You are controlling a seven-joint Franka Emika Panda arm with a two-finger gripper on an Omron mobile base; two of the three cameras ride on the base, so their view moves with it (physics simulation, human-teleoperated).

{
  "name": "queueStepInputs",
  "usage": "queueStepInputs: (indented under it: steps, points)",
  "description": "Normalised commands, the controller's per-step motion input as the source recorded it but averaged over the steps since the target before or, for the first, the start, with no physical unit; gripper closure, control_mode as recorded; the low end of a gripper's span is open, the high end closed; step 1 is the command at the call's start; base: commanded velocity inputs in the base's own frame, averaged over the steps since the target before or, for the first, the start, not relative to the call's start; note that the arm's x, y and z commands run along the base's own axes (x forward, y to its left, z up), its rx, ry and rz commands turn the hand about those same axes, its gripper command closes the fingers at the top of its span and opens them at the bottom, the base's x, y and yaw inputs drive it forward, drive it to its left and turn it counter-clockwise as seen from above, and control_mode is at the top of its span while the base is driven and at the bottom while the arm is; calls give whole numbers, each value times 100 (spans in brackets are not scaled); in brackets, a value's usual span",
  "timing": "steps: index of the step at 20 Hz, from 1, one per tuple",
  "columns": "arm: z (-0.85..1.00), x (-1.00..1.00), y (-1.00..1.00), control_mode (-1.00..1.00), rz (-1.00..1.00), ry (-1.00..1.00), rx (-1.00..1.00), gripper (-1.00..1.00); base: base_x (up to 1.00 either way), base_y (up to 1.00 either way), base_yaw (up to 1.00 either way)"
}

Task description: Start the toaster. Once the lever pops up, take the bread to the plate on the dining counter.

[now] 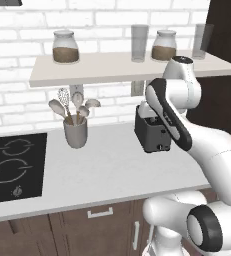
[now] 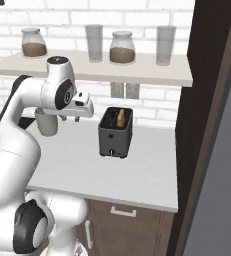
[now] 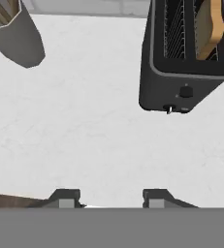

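While the claw (image 3: 109, 197) hovers half-open and empty, the toaster (image 3: 186, 58) sits on a white worktop (image 3: 84, 131) below brick

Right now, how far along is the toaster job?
Nothing looks done yet: the bread sits in one slot of the toaster, and the lever is high on the front face. In hand: the pincer hangs empty over bare counter, short of the toaster. Left: starting it, then carrying the bread away.

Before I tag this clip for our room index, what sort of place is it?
A rendered home kitchen, most likely: a toaster holding bread stands on a white worktop, an induction hob sits beside a utensil cup, and jars line a shelf on the brick wall.
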Motion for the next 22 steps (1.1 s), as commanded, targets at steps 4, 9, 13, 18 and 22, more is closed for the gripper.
queueStepInputs:
  steps: [4,9,13,18,22]
  points:
    - [-22,-23,-41,-100,0,-3,1,-100,0,0,0]
    - [-33,-18,-72,-100,0,-15,9,-100,0,0,0]
    - [-36,-7,-80,-100,0,-24,9,-100,0,0,0]
    - [-15,40,-35,-100,0,-10,5,-100,0,0,0]
    - [-10,76,-1,-100,-4,0,4,-100,0,0,0]
